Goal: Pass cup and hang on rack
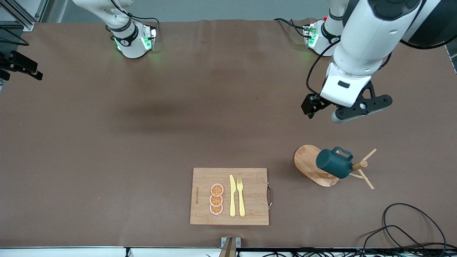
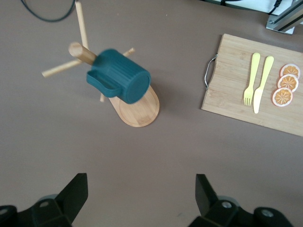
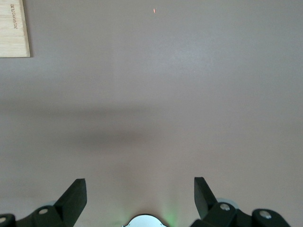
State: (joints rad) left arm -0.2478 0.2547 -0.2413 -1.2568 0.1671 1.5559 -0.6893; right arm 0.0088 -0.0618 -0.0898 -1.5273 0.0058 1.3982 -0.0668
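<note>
The dark teal cup [image 1: 334, 163] hangs tilted on a peg of the wooden rack [image 1: 309, 162], which stands toward the left arm's end of the table. In the left wrist view the cup [image 2: 120, 81] shows its ribbed side and handle over the rack's oval base [image 2: 139, 109]. My left gripper [image 1: 358, 110] hovers over bare table between its arm's base and the rack, open [image 2: 141, 189] and holding nothing. The front view shows only part of my right gripper. In its own wrist view it [image 3: 140, 189] is open and empty over bare table by its arm's base.
A rectangular cutting board [image 1: 228, 196] with a yellow knife [image 1: 232, 195], a fork [image 1: 241, 196] and three orange slices [image 1: 216, 199] lies near the front camera's edge. Black cables [image 1: 410, 228] lie at the corner nearest the front camera, at the left arm's end.
</note>
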